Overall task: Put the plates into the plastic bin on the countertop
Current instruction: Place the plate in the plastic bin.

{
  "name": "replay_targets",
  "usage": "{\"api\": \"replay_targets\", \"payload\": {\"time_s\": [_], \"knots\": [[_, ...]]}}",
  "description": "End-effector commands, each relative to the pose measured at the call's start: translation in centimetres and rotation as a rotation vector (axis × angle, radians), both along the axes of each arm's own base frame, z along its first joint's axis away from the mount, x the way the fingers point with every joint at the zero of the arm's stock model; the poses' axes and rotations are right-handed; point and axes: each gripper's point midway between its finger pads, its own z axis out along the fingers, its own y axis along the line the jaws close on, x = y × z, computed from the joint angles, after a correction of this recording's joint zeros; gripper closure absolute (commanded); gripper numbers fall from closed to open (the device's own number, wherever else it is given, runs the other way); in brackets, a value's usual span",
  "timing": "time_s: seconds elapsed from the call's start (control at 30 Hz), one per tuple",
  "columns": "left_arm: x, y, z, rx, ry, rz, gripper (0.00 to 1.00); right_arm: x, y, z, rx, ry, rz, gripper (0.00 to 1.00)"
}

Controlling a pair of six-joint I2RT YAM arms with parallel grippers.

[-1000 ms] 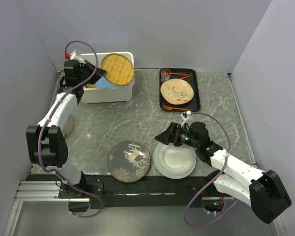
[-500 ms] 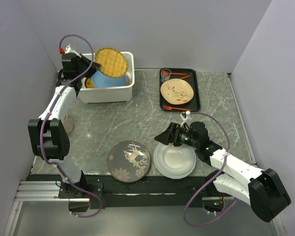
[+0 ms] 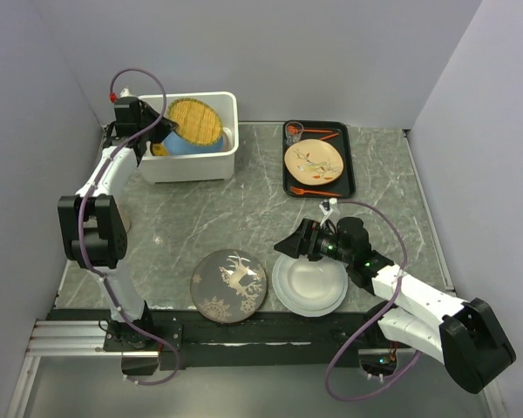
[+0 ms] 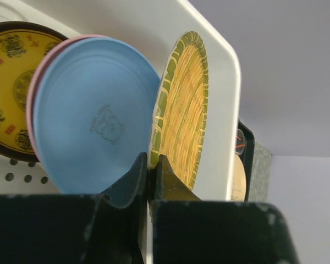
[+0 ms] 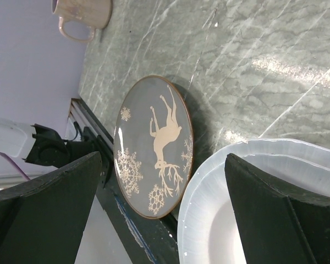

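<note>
**Left gripper at the bin, far-left corner of the countertop.** We see its jaws pinched on the rim of the yellow plate, which stands on edge in the bin's opening with its face nearly upright. The relation that matters is that this plate hangs just beside the blue plate and roughly parallel to it, with a bin wall on its other side. Whether the two plates touch, or whether the yellow plate reaches the floor, we cannot tell. The blue plate leans on a pink plate, and a dark-rimmed plate lies behind them. We judge that the yellow plate need only sink a little and be let go to lean into this stack.

**Right gripper.** Its jaws are spread wide and hold nothing. It hovers over the far-left rim of the white plate, which lies at the near edge of the countertop. The deer plate lies flat just left of the white plate. We judge the right arm the nearer to both.
</note>
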Motion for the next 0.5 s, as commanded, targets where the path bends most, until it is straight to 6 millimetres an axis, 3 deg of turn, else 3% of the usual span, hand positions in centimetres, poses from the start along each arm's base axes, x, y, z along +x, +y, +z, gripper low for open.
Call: {"api": "replay_targets", "payload": {"time_s": [0.0,0.3,0.47], "knots": [[1.4,0.0,3.5,-0.003,-0.093,-0.032,0.99,0.1,0.2,1.0,0.031,-0.038,0.008,0.0],[1.6,0.0,1.3,-0.004,-0.046,-0.04,0.98,0.0,0.2,0.7,0.033,-0.03,0.008,0.0],[1.4,-0.4,0.3,-0.016,-0.03,-0.056,0.86,0.0,0.3,0.6,0.036,-0.027,0.01,0.0]]}}
